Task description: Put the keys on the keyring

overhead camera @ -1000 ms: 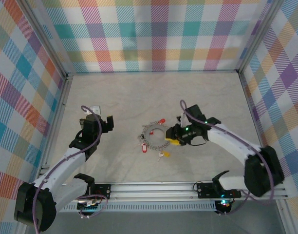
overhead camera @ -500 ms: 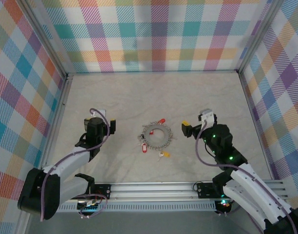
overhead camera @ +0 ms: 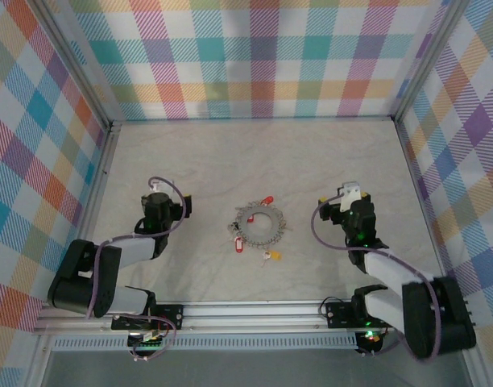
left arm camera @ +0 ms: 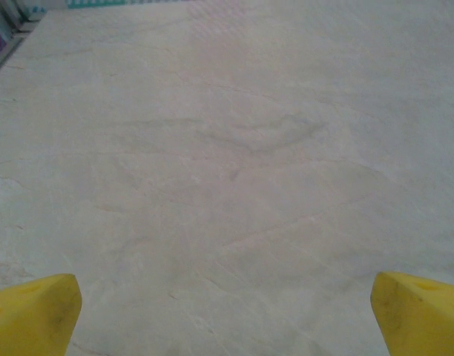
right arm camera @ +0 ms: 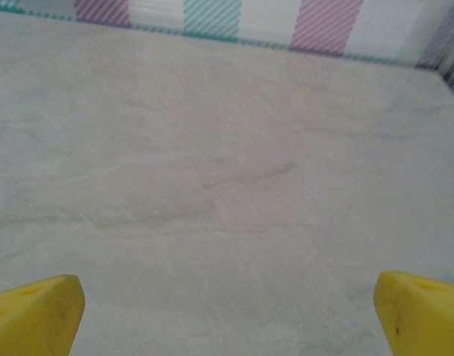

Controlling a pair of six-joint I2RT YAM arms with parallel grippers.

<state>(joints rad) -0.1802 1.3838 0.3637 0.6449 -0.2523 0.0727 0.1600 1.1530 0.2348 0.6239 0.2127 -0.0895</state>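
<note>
I see my left pincer point(left arm camera: 227, 319) and right pincer point(right arm camera: 227, 315) gaping wide, empty, over the pale marbled counter point(overhead camera: 230, 153). The keyring point(overhead camera: 258, 223) lies mid-counter between them; plaid walls point(overhead camera: 254, 56) surround it.

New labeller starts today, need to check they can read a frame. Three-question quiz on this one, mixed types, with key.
1. True or false: the grey metal keyring fringed with small silvery keys lies flat on the pale marbled tabletop, between the two arms.
2. Pick one: the left pincer and the right pincer are A) both open and empty, B) both shut on keys, C) left open, right shut on the ring.
3. Fill in near or far: the small loose silvery key with a yellow tag lies on the ring's ____ side, seen from the arm bases.
Key: 1 true; 2 A; 3 near.
</note>
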